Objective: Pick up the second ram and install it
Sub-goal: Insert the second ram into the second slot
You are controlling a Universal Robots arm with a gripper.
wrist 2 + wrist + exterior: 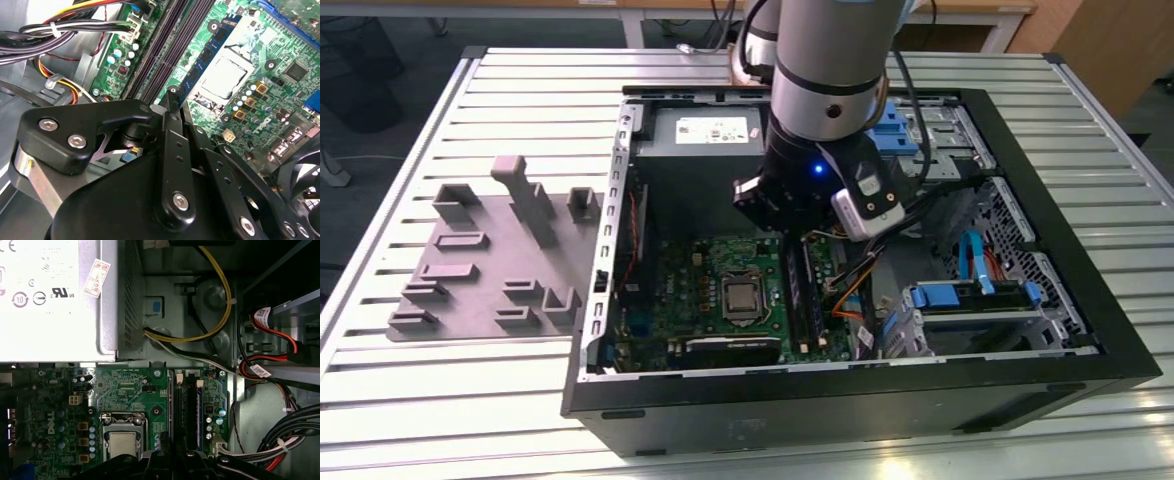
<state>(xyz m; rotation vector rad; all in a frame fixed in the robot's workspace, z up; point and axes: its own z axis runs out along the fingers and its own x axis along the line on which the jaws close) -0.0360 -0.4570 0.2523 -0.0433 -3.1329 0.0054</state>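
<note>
Second ram (205, 50) stands in its motherboard (280, 65) slot, gripper (172, 97) jaws' state unclear.

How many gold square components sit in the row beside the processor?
3. All are on the motherboard, in one row beside the processor: end component, middle component, far-end component. Others may be hidden.

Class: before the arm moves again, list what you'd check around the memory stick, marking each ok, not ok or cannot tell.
1. Black computer case open, green motherboard exposed: ok.
2. Gripper over the dark memory slots beside the square silver processor: ok.
3. Long dark circuit-board stick parallel to those slots: ok.
4. Stick fully seated: cannot tell.
5. Bundled cables clear of slots: ok.
</note>
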